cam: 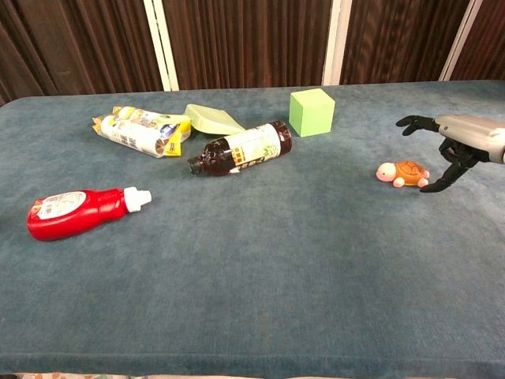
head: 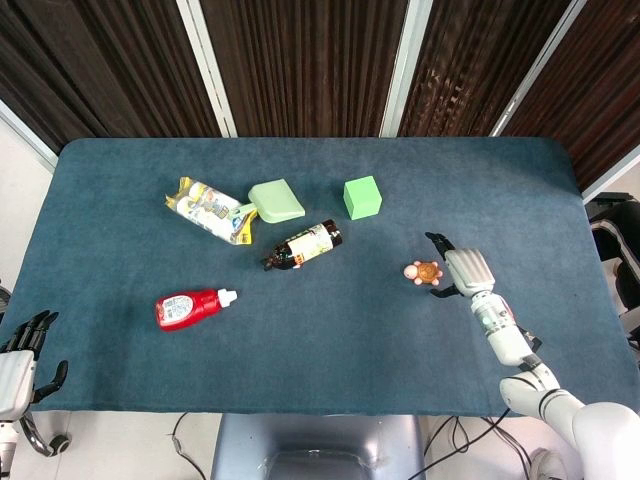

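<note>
The left robot hand (head: 20,352) hangs over the near left corner of the worktop (head: 330,330), above its surface, fingers apart and holding nothing; only the head view shows it.

On the blue worktop, furthest left and nearest the front, a red bottle (head: 188,308) lies on its side, its white cap (cam: 136,198) pointing right. Behind it, toward the far side, lies a yellow snack pack (head: 208,209), and just beside its right end sits a pale green scoop (head: 276,200). A dark bottle (head: 302,245) with a light label lies on its side a little nearer, slanting up to the right, close to the pack and the scoop but apart from both. Right of the scoop, on the far side, a green cube (head: 362,196) stands alone.

Further right lies a small toy turtle (head: 424,271), brown shell up, pink head pointing left, resting flat on the cloth well apart from the cube and the bottles.

Just beside the turtle's right end is the right robot hand (cam: 447,150), spread wide with its dark fingers (cam: 439,183) splayed and gripping nothing. One fingertip reaches down near the turtle's rear; whether it touches I cannot tell. The other fingers stand clear above it.
</note>
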Robot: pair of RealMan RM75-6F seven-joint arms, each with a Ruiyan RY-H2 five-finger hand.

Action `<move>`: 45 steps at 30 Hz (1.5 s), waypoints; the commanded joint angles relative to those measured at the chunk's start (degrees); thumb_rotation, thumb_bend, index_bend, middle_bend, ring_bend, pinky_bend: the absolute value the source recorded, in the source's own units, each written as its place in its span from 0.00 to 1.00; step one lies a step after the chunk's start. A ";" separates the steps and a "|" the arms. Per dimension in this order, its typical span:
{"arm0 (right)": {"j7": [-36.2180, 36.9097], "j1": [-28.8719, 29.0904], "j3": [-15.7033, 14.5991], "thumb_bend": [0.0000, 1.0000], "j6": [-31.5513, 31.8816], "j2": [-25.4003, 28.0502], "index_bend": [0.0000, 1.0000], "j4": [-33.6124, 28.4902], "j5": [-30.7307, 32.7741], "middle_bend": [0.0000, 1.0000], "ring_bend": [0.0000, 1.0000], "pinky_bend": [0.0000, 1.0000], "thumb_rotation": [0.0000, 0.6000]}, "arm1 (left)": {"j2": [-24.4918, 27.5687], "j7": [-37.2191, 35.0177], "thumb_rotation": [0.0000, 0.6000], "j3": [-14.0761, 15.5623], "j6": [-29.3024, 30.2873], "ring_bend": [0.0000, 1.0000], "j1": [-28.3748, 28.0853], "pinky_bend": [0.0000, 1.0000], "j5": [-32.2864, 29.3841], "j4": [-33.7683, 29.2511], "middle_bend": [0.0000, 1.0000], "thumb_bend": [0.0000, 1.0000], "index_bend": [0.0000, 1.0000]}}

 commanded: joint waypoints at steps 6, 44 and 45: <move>2.11 -0.66 -1.08 0.13 2.60 0.51 0.27 0.38 -1.57 0.22 0.91 0.86 1.00 | -0.08 0.18 1.00 0.03 0.03 0.12 -0.04 0.33 0.12 0.01 0.08 0.41 0.11; 8.60 -0.50 -0.76 0.78 7.29 -6.42 0.83 11.10 -2.22 0.66 1.00 1.00 1.00 | -0.19 0.43 1.00 0.37 0.20 0.12 0.59 0.33 -0.08 0.14 0.08 0.41 0.11; 8.65 -0.50 -0.76 0.78 7.41 -6.41 0.83 11.17 -2.24 0.66 1.00 1.00 1.00 | -0.19 0.45 1.00 0.38 0.22 0.12 0.59 0.33 -0.04 0.14 0.08 0.41 0.11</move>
